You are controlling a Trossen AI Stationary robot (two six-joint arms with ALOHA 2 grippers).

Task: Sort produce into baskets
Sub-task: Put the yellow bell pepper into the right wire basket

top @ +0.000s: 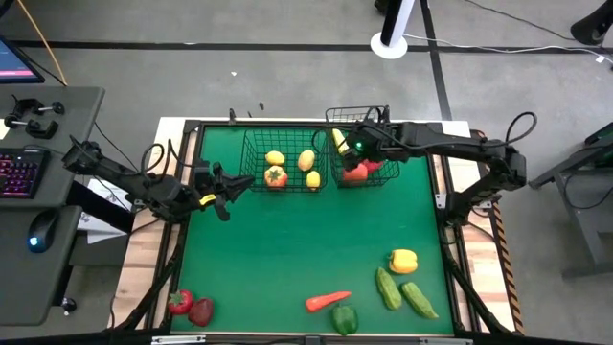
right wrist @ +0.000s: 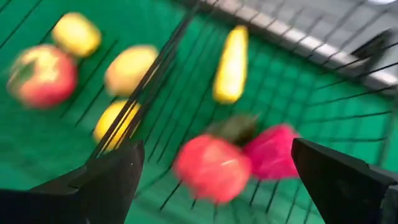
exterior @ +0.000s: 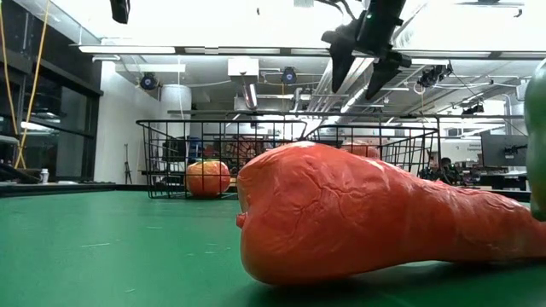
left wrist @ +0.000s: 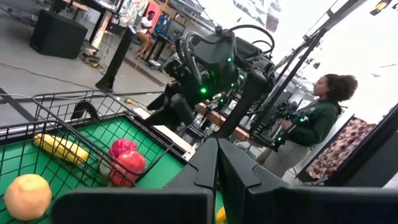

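Two black wire baskets stand side by side at the table's far middle. The left basket (top: 278,161) holds three yellow lemons and a red-orange tomato (top: 276,176). The right basket (top: 359,153) holds a long yellow piece (right wrist: 231,65) and two red pieces (right wrist: 214,167). My right gripper (top: 352,149) hangs open and empty above the right basket, fingers pointing down; it also shows in its wrist view (right wrist: 217,180) and the low view (exterior: 363,72). My left gripper (top: 235,184) is shut and empty, level, just left of the left basket.
Loose produce lies along the near edge: two red pieces (top: 192,307) at the left, an orange-red carrot (top: 328,300), a green pepper (top: 344,318), two cucumbers (top: 402,292) and a yellow pepper (top: 403,260). A person (left wrist: 311,118) stands beyond the table.
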